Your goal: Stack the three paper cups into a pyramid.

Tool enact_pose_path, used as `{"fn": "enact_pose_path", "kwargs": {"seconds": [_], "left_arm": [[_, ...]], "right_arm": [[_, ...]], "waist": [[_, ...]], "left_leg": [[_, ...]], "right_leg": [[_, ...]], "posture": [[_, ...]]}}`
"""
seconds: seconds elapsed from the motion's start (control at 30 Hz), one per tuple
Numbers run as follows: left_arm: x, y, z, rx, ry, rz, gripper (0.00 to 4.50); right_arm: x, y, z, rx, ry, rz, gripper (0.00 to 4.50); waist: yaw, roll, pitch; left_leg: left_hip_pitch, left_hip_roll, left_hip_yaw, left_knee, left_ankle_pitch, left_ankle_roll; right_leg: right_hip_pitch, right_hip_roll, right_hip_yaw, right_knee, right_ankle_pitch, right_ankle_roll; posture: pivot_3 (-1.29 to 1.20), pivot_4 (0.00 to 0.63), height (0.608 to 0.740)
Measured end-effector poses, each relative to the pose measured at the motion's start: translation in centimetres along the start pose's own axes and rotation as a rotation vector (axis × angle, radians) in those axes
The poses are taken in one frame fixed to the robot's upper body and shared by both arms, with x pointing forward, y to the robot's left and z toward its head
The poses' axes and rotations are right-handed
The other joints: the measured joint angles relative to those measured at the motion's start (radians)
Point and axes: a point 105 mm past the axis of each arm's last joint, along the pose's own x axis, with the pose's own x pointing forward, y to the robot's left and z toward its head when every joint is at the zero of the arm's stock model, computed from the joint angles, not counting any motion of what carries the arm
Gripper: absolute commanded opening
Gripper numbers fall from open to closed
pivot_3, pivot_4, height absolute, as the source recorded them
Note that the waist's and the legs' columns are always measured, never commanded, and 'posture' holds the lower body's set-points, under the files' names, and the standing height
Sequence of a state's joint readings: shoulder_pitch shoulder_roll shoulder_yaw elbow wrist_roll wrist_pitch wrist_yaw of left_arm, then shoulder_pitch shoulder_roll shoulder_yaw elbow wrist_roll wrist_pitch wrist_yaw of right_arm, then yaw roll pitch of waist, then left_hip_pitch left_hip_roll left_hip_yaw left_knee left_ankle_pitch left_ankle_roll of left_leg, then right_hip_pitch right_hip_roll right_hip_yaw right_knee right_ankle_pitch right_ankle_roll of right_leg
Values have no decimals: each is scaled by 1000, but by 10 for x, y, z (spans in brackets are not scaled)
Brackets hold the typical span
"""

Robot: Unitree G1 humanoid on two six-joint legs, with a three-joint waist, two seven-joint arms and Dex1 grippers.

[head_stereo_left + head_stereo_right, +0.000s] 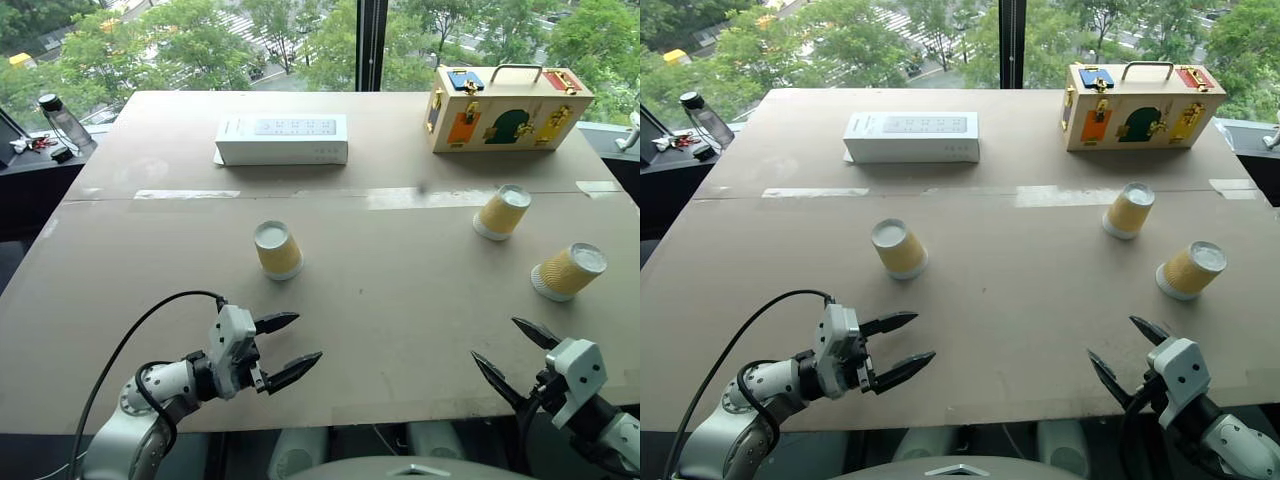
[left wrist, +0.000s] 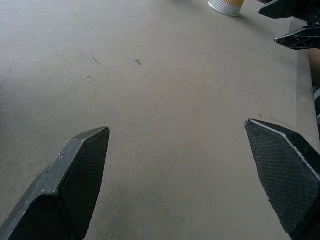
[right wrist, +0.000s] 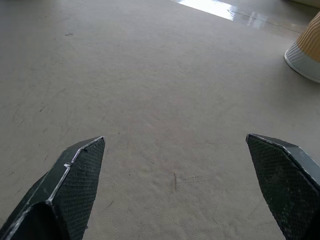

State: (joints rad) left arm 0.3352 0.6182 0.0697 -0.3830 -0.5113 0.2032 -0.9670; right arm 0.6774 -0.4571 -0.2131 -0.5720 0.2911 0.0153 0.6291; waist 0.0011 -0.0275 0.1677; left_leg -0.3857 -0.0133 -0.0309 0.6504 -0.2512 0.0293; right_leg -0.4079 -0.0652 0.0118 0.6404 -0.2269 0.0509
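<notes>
Three paper cups stand upside down and apart on the brown table [image 1: 400,300]. One cup [image 1: 277,250] is left of centre, a second cup [image 1: 501,212] is farther back on the right, and the third cup [image 1: 568,272] is nearest the right edge. My left gripper [image 1: 305,338] hovers open near the front edge, below the left cup and well short of it. At the front right my right gripper [image 1: 495,340] is open too, with the third cup beyond it. The left wrist view catches one cup's rim [image 2: 227,5] and the right gripper [image 2: 295,25]. A cup's lower side [image 3: 307,50] shows in the right wrist view.
A flat white box [image 1: 283,138] lies at the back centre. A wooden latch box with a handle [image 1: 505,108] stands at the back right. A water bottle [image 1: 65,122] sits off the table's back left corner. A strip of tape [image 1: 420,197] crosses the tabletop.
</notes>
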Motion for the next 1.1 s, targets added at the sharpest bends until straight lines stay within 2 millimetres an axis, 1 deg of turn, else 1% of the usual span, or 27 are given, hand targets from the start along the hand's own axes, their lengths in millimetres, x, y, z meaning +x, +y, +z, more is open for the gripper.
{"fn": "enact_pose_path", "kwargs": {"seconds": [0.07, 0.13, 0.2, 0.23, 0.3, 0.37, 0.43, 0.47, 0.5, 0.6, 0.67, 0.73, 0.8, 0.97, 1.1], "left_arm": [[0, 0, 0, -2, 1, -2, 4449], [0, 0, 1, -12, 2, -5, 4449], [4, 1, 13, -9, -39, 2, 4449], [4, 0, 23, 9, -68, 11, 4449], [-2, 3, 30, 9, -103, 66, 4449], [-7, 7, 28, -11, -101, 113, 4449], [-18, 20, 27, -47, -124, 233, 4449], [-21, 25, 29, -48, -128, 270, 4449], [-24, 31, 32, -42, -133, 306, 4449], [-30, 38, 38, -32, -137, 331, 4449], [-29, 39, 41, -15, -137, 321, 4449], [-26, 51, 47, -3, -168, 337, 4449], [-24, 61, 55, 18, -191, 359, 4449], [-18, 83, 67, 36, -213, 398, 4449], [-2, 96, 75, 59, -199, 367, 4449]], "right_arm": [[1, -1, 1, -3, -3, -8, 4500], [7, -3, 7, -2, -37, -40, 4500], [21, -4, 21, -14, -101, -48, 4500], [25, -1, 32, -29, -139, -29, 4500], [29, 6, 42, -33, -174, 19, 4500], [31, 12, 44, -21, -186, 59, 4500], [37, 22, 52, -28, -215, 181, 4500], [40, 25, 57, -42, -232, 225, 4500], [43, 27, 65, -71, -258, 269, 4500], [50, 26, 74, -87, -290, 293, 4500], [53, 21, 72, -73, -289, 261, 4500], [51, 11, 62, -66, -247, 213, 4500], [47, 7, 55, -57, -220, 185, 4500], [41, 9, 54, -50, -219, 189, 4500], [35, 16, 58, -69, -246, 202, 4500]], "waist": [[0, 0, 0], [0, 0, 0], [-2, 0, 0], [-1, 0, 0], [1, 1, -1], [5, 1, -1], [4, 1, 0], [5, 0, 0], [8, 0, 0], [14, -1, -1], [17, -1, -1], [24, -1, 0], [22, -1, 0], [11, 0, -1], [16, 0, -1]], "left_leg": [[0, 0, 0, 0, 0, 0], [0, 0, 0, 0, 0, 0], [0, 0, 0, 1, 0, 0], [0, 0, 0, 1, 0, 0], [0, 0, 0, 0, 0, 0], [-1, 0, 0, -1, 0, 0], [-2, 0, 0, 0, 0, 0], [-2, 0, 0, 0, 0, 0], [-2, 0, 0, 1, 0, 0], [1, 0, -1, 1, 0, 0], [0, -1, -1, 1, 0, 0], [-2, -2, -2, 1, 0, 0], [-2, -2, -2, 1, 0, 0], [-1, -1, -1, 1, 0, 0], [-1, -1, -2, 1, 0, 0]], "right_leg": [[0, 0, 0, 0, 0, 0], [0, 0, 0, 0, 0, 0], [0, 0, -1, 0, 0, 0], [0, -1, -1, 0, 0, 0], [0, -1, -2, 0, 0, 0], [-1, -1, -2, 0, 1, -1], [-2, 0, -2, -1, 2, -3], [-1, 0, -3, -1, 1, -2], [-1, 1, -3, 0, 0, 0], [1, 1, -7, 0, 0, 0], [1, 1, -9, 0, 0, 0], [1, 3, -10, 0, 2, -3], [0, 3, -9, 0, 3, -4], [0, 4, -9, 0, 3, -4], [0, 5, -10, 0, 3, -4]], "posture": [[0, 150, 740], [0, 150, 740], [0, 150, 740], [0, 150, 740], [0, 150, 740], [0, 150, 740], [0, 150, 740], [0, 150, 740], [0, 150, 740], [0, 150, 740], [0, 150, 740], [0, 150, 740], [0, 150, 740], [0, 150, 740], [0, 150, 740]]}}
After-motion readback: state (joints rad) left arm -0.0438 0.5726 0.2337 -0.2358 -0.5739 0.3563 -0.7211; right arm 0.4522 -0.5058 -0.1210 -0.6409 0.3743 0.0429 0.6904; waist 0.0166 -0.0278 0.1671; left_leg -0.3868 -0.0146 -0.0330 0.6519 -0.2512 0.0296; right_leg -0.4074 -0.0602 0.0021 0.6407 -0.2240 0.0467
